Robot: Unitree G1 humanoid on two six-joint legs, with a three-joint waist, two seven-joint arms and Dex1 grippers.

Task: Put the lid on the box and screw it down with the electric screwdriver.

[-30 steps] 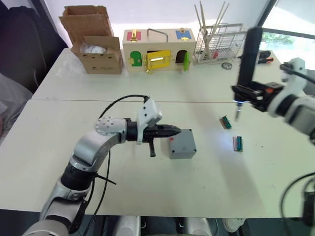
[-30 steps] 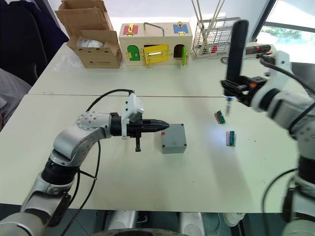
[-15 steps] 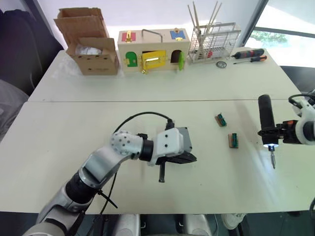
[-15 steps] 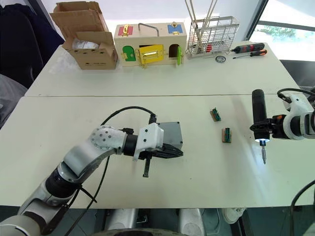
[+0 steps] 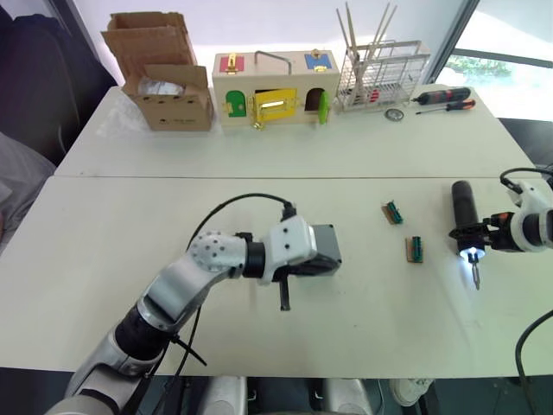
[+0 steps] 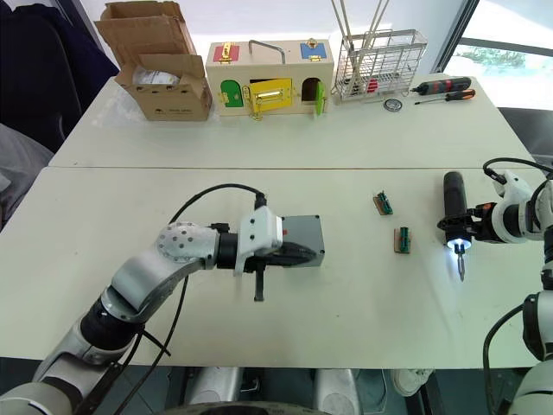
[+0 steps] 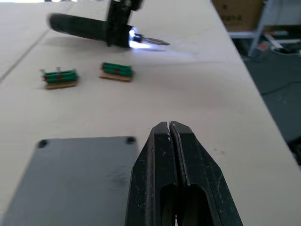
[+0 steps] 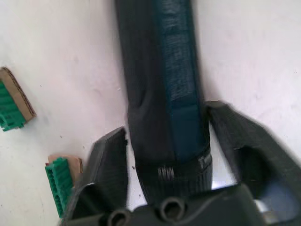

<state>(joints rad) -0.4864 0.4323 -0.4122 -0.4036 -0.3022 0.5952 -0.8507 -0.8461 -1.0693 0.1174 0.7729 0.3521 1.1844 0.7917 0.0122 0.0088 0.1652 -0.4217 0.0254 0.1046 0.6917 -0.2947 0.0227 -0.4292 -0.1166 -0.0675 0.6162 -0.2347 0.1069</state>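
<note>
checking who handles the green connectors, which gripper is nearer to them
Right. The right gripper, holding the electric screwdriver, sits just beside the two green connectors; the left gripper is farther off, over the lid.

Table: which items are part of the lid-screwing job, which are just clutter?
Job: box with lid on top, beside the shut left gripper; electric screwdriver, tip lit, in the right gripper.

Clutter: two green connectors, cardboard box, wooden latch box, wire rack, hand screwdrivers.
</note>
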